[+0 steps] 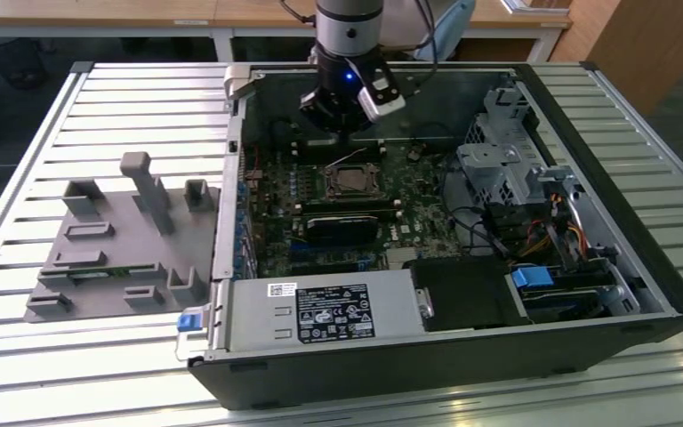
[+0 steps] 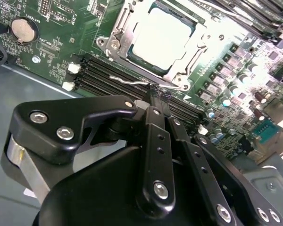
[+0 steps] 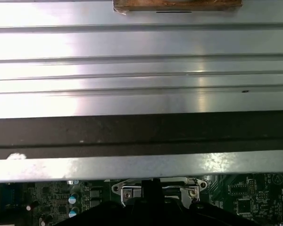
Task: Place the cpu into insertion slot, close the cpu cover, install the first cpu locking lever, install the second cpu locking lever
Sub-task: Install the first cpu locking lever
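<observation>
Black robot gripper (image 2: 156, 94): jaws drawn together, tips against thin silvery wire locking lever (image 2: 127, 79), grip on it unclear | pale silver square cpu (image 2: 162, 40) seated in metal-rimmed insertion slot (image 1: 331, 182) | silvery frame cpu cover (image 2: 119, 42) down over it.

Cpu (image 2: 162, 40): a pale, smooth, matt metal face is being shown; cpu cover (image 2: 124, 37): bright silvery metal, being caught glossy by the light; gripper (image 2: 158, 94): matt black linkage is being presented, with polished screw heads; circuit board (image 2: 61, 56): green, being seen lightly glossy; slatted table (image 1: 140, 98): ribbed bare metal, being rendered satin and reflective; fixture (image 1: 116, 240): grey matt plastic is being displayed; computer case (image 1: 437, 365): a matt black skin is being shown; block (image 3: 177, 4): rough wood is being seen.
</observation>
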### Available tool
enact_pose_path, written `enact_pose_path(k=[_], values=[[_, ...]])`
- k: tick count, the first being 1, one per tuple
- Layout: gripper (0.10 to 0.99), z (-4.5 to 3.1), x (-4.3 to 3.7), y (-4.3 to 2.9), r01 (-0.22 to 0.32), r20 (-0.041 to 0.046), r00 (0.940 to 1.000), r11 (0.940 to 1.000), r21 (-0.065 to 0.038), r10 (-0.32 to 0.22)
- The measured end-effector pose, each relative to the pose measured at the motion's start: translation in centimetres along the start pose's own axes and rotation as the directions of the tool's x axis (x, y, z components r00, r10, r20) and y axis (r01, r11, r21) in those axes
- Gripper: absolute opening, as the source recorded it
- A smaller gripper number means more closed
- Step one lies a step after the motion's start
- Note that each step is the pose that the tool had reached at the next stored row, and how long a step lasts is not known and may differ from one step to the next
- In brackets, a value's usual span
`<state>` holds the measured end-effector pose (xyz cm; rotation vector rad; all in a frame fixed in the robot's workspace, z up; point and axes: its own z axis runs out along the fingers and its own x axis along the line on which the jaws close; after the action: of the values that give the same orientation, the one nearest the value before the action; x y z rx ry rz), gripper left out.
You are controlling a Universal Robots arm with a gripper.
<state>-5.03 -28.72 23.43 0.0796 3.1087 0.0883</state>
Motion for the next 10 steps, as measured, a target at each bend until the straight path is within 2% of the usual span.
enact_pose_path(k=[10], values=[[0.106, 0.57, -0.56, 0.32, -0.003, 0.0002, 1.0, 1.0, 0.0, 0.003]])
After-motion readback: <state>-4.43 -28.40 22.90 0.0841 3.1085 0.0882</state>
